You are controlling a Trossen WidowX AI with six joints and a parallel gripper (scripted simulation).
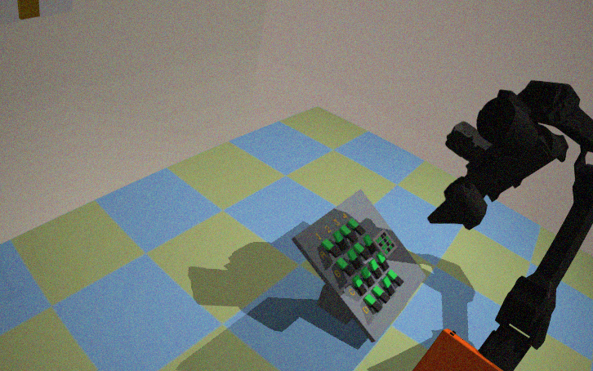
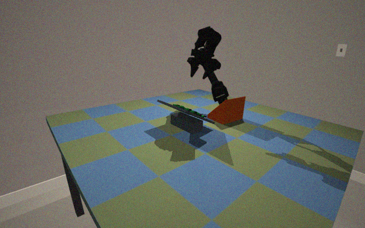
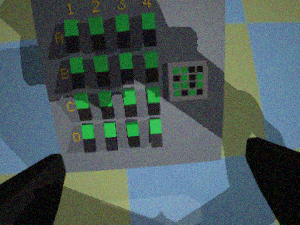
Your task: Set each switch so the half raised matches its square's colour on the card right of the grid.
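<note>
Jaws are wide apart with nothing between them, and our gripper [image 1: 449, 221] [image 2: 197, 77] [image 3: 155, 156] isn't touching anything, just hanging above the panel [image 1: 400, 294] [image 2: 165, 103] [image 3: 195, 149]. We figure it's up there so the wrist camera gets a decent look before any pressing, though we'd probably want the fingers closer together so they don't catch a neighbour. The switches [image 1: 358, 248] [image 3: 126, 61] sit on top of the panel in four rows of four, with the card [image 1: 385, 242] [image 3: 187, 80] on the panel's right side, presumably for easy comparing. Underneath the panel there's a dark block [image 1: 336, 304] [image 2: 185, 121], and the panel tilts down towards the arm, maybe to make the switches easier to see and reach
</note>
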